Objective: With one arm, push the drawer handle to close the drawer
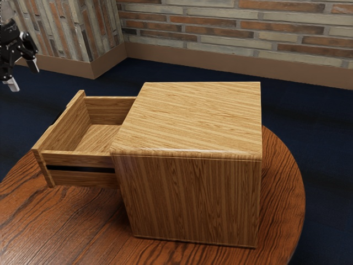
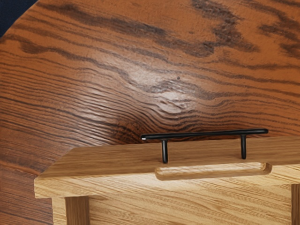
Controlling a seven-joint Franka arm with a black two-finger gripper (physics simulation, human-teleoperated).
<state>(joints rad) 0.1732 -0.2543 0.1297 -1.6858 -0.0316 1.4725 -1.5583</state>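
The black bar handle (image 2: 205, 134) stood out from the outer face of the front panel (image 2: 108, 161), carried on two short posts (image 2: 164, 151), with a shallow rounded recess (image 2: 213, 171) cut in the panel's top edge just beside it. That panel closed off the wooden drawer (image 1: 83, 178), which hung well out of its cabinet (image 1: 190, 121) toward the exterior view's left, its inside bared and a dark groove (image 1: 80, 168) running along its side. The claw (image 1: 25, 77) was spread, its two pale-tipped fingers apart, up at the exterior view's left edge; it was higher than the drawer and touched neither the handle nor the panel. The cabinet sat upright on a round, reddish-brown table (image 1: 287, 187) with dark, wavy grain. Past that lay a dark blue floor (image 1: 309, 121), then a tan baseboard (image 1: 231, 66) under a brick wall (image 1: 231, 27).
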